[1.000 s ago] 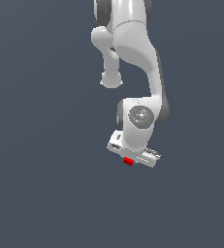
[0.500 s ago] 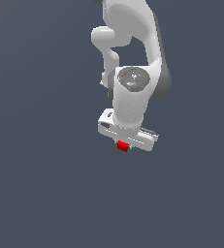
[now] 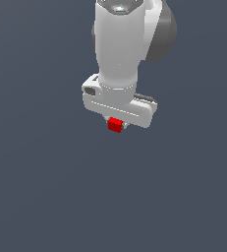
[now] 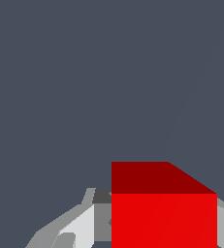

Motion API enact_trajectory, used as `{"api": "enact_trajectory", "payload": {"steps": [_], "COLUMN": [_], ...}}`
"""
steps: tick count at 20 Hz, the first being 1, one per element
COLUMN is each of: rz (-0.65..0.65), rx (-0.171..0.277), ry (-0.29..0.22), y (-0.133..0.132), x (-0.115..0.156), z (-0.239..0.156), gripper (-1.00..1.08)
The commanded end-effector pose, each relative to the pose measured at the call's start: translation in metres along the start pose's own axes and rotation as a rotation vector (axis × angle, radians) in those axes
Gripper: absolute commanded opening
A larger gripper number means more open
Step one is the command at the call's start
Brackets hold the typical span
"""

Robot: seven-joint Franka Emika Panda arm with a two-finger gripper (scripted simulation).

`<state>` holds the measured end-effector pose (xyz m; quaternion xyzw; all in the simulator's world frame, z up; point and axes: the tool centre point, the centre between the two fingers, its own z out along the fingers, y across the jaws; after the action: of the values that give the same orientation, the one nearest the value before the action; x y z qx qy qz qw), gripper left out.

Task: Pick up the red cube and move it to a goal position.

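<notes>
No readable text, labels, brands, nos. or signs anywhere, ext. view or wrist view; all surfaces plain, no markings at all.

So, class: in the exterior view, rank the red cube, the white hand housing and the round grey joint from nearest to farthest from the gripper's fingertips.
1. red cube, between the gripper fingers.
2. white hand housing, directly above the cube.
3. round grey joint, up the arm, toward the exterior view's right.

I see the red cube (image 3: pixel 115 125) small, plain and bright, pinched between the fingers of the gripper (image 3: pixel 116 126), under the white hand.
</notes>
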<state>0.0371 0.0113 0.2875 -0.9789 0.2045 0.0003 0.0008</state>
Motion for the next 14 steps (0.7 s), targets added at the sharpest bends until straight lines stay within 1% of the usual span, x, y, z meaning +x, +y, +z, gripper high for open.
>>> {"api": "enact_trajectory", "payload": {"steps": [1, 9, 14], "rz": [0.000, 0.000, -0.001], "rx": [0.000, -0.001, -0.001], "ry": [0.000, 0.000, 0.001], "y": [0.010, 0.041, 0.055], "x": [-0.001, -0.002, -0.002], "z": [-0.029, -0.117, -0.161], "gripper": [-1.00, -1.00, -1.00]}}
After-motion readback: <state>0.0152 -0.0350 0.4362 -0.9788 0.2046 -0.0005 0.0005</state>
